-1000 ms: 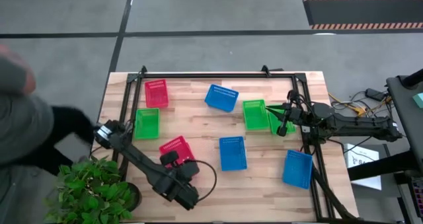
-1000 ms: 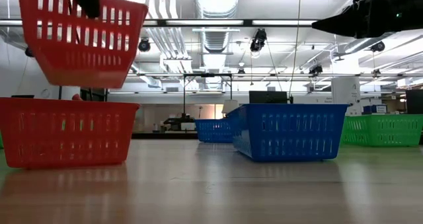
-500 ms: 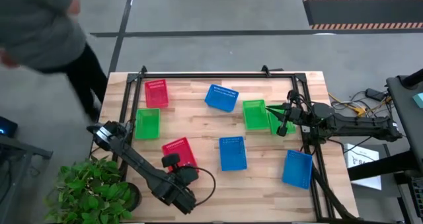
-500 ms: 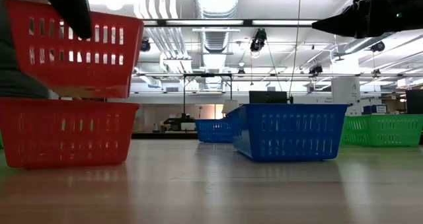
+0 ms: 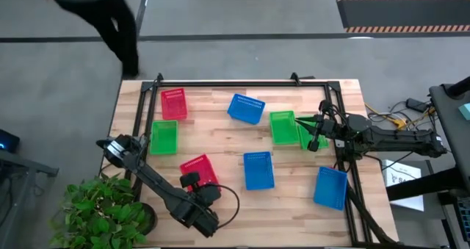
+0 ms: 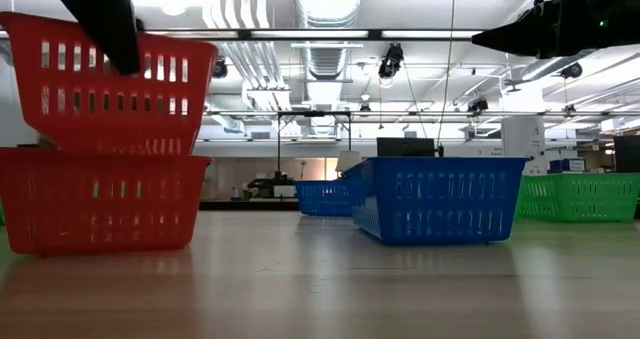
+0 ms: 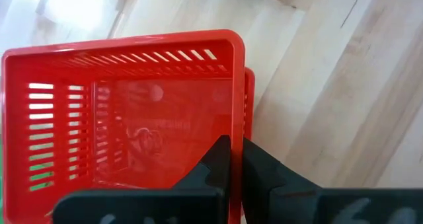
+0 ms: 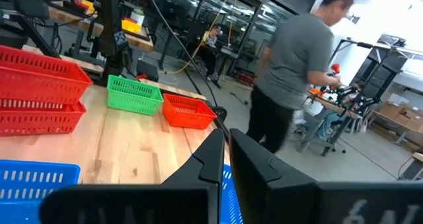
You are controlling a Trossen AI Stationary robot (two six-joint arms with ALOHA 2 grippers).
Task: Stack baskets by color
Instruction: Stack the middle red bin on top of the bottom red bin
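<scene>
Nesting looks close on the desk's (image 5: pixel 294 95) left side: the left gripper (image 7: pixel 235 151) has its fingers pinched shut on the rim of a red basket (image 6: pixel 110 89), which sits just above, and partly into, a second red basket (image 6: pixel 100 201) resting on the wood at about half past eight from the desk's middle. The low view shows the held one slightly skewed, its base only a little way inside the lower one. My worry is that, let go like this, it may wedge crooked on the lower rim or tip off toward the front edge, since the grip is on one wall only and the far side hangs free. Pushing down off-square could also shove the lower basket along the wood.

Moving rightward, a third red basket (image 5: pixel 173 103) waits at ten o'clock, a green basket (image 5: pixel 163 137) at nine, and blue baskets (image 5: pixel 258 170) lie around the middle, at twelve and at about four o'clock. At three o'clock the right gripper (image 5: pixel 317 131) hangs beside two more green ones (image 5: pixel 283 127), its fingers closed; whether they grip anything I cannot tell. A person (image 8: pixel 291 72) walks beyond the desk's far side.
</scene>
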